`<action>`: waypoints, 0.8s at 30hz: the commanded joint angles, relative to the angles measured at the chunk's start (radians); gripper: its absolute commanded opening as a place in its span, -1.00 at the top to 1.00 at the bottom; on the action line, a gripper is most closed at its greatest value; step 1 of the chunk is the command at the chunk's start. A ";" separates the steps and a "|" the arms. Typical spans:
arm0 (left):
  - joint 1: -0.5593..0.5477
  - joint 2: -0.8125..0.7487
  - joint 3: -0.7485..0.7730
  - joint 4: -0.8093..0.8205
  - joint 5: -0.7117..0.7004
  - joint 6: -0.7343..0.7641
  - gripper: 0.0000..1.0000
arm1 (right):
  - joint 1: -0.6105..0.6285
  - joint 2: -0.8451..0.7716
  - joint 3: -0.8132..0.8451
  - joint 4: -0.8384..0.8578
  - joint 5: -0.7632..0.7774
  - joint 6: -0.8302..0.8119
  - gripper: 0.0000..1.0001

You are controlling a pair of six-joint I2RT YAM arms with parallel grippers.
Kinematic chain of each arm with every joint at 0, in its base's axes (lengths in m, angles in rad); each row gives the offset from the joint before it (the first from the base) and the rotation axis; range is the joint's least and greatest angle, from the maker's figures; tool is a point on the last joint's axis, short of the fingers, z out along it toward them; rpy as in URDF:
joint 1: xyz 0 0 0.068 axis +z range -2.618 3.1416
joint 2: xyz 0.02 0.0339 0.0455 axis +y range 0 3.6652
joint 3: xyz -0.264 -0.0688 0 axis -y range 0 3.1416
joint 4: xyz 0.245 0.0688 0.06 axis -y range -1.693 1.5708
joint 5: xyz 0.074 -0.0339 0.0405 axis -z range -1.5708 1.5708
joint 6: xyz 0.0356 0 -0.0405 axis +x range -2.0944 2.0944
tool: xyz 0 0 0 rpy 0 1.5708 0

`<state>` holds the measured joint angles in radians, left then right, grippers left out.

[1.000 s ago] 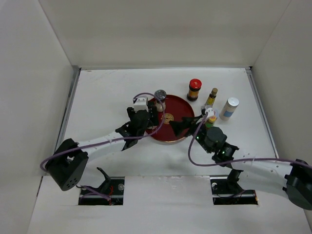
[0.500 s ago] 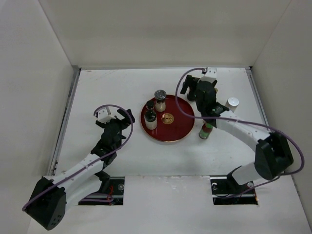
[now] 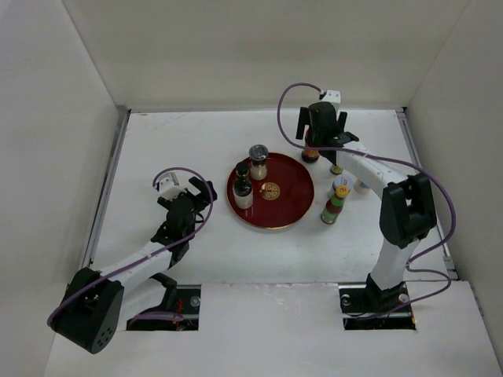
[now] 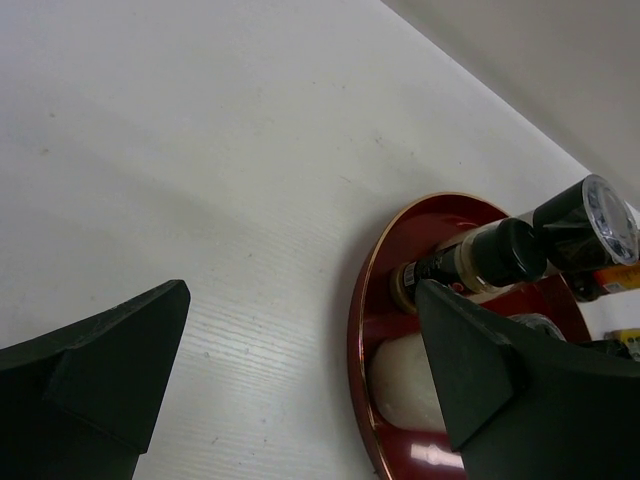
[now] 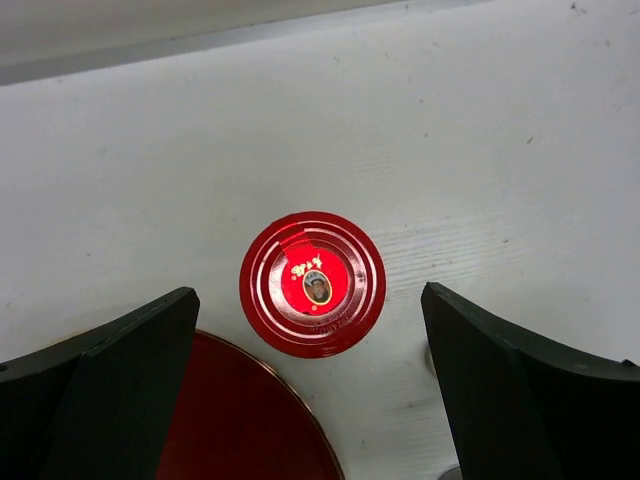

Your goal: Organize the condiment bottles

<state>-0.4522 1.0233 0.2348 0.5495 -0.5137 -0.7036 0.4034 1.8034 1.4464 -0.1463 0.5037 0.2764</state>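
Three bottles stand upright on the red tray (image 3: 284,206), a silver-capped shaker (image 3: 258,159), a black-capped bottle (image 3: 243,186) and a pale dark-topped bottle, side by side near its left rim. A red-lidded jar (image 5: 312,284) stands upright just past the tray's far right edge, between the right gripper's (image 3: 319,132) wide-spread fingers, untouched. A green bottle (image 3: 333,209) stands right of the tray. The left gripper (image 4: 300,300) hovers left of it, fingers apart and empty.

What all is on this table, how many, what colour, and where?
table: one, white.
tray: one, red, round, mid-table.
silver-capped shaker: one, on the tray's far edge.
black-capped bottle: one, dark, on the tray's left side.
pale dark-topped bottle: one, on the tray's left side.
red-lidded jar: one, dark, just beyond the tray.
green bottle: one, red label, right of the tray.
white bottle: one, mostly behind the right arm.
left gripper: one, black, open, left of the tray.
right gripper: one, black, open, above the red-lidded jar.
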 commanded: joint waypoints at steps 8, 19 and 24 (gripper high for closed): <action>0.007 -0.003 -0.005 0.082 0.032 -0.022 -1.00 | -0.042 0.102 0.080 -0.079 -0.125 0.029 -1.00; 0.017 0.000 -0.009 0.095 0.047 -0.022 -1.00 | -0.045 0.080 0.025 0.157 -0.123 0.000 -0.33; 0.016 0.007 -0.006 0.095 0.049 -0.022 -1.00 | -0.022 -0.005 -0.041 0.293 -0.085 -0.060 -0.24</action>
<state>-0.4427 1.0248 0.2348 0.5949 -0.4770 -0.7147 0.3637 1.9236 1.4048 -0.0715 0.3813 0.2592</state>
